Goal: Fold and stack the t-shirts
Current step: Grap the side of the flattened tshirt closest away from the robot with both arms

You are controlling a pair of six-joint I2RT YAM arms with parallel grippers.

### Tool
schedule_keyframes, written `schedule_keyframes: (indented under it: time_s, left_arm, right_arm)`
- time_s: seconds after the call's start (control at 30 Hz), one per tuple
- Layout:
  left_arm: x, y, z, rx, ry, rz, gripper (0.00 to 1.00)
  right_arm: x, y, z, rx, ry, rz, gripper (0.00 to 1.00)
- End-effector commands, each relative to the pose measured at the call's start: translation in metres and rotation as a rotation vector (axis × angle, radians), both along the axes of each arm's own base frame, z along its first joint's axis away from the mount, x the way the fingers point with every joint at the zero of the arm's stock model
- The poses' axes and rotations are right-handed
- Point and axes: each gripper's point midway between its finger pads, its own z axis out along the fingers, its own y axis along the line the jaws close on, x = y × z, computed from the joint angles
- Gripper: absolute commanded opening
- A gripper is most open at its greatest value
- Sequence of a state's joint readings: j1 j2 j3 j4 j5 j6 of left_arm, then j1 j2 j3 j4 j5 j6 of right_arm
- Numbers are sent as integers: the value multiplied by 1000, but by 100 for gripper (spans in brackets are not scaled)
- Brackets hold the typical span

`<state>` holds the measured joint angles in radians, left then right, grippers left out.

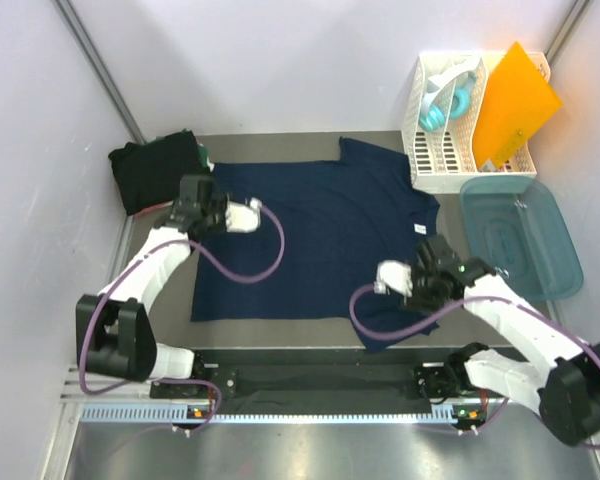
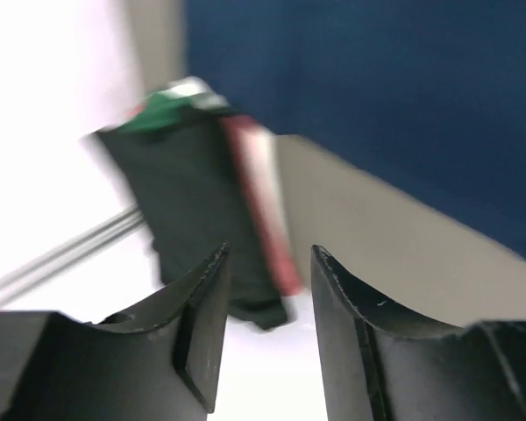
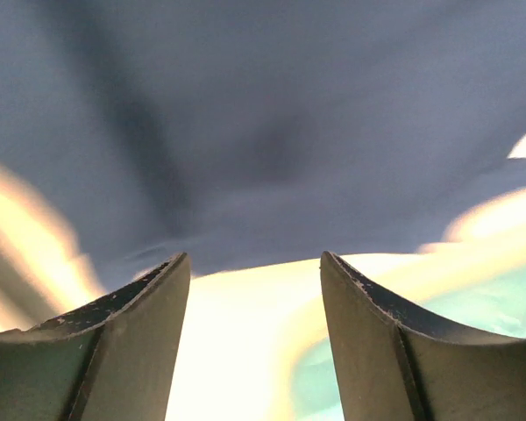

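T-shirts sit in two places. The navy one (image 1: 320,240) lies spread flat on the grey mat (image 1: 280,148) in the middle of the table. It is turned sideways, so its white neck label (image 1: 421,229) faces the teal tub (image 1: 520,235) and its hem faces the left side. The other dark ones make a folded pile (image 1: 158,170) at the back left corner, near the navy hem. That looks like the stack this shirt should join once you have folded it.

Your left gripper (image 1: 257,213) hangs over the back left part of the navy cloth with its fingers apart and nothing between them. Its wrist view is blurred, but it shows the pile, with green and red edges, past the fingertips and a strip of bare mat beside the navy cloth. Your right gripper (image 1: 380,280) is over the neck end of the shirt, near the front sleeve. Its fingers also stand apart and empty, with navy cloth filling the view beyond them.

With one arm at each end and neither holding anything, you seem to be between grips. The shirt is flat enough that the next hold can be chosen freely. Pinch only one layer at an edge, since the cloth is limp and will drag or bunch if you catch it mid-panel. Keep the right arm away from the tub and the white rack (image 1: 445,150) behind it
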<state>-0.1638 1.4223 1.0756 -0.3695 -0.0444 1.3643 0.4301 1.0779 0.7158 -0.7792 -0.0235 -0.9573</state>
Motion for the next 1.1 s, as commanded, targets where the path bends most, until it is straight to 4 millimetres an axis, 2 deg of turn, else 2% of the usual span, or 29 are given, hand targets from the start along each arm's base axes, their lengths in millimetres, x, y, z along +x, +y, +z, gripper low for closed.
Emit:
schedule_keyframes:
  time_s: [0.0, 0.03, 0.1, 0.23, 0.4, 0.6, 0.87, 1.07]
  left_arm:
    - [-68, -12, -68, 57, 205, -218, 49]
    - [-75, -13, -74, 59, 220, -228, 49]
    - [-89, -12, -85, 39, 273, -215, 49]
    - [-101, -12, -95, 20, 353, -196, 47]
    - [-98, -13, -91, -2, 360, -171, 47]
    - [-105, -13, -92, -5, 396, -165, 46]
    - [-105, -6, -92, 32, 409, -147, 46]
    - [-102, -7, -89, 25, 404, -143, 46]
  right_arm:
    - [-62, -26, -35, -115, 122, 149, 61]
    - [-71, -29, -42, -127, 142, 162, 61]
    - [-73, -30, -43, -126, 129, 176, 61]
    - [-81, -34, -45, -148, 159, 218, 61]
    - [-78, -32, -37, -152, 126, 257, 59]
    - [-81, -28, -43, -156, 132, 270, 47]
    - [-84, -17, -51, -148, 158, 301, 52]
    - [-80, -13, -59, -152, 150, 293, 46]
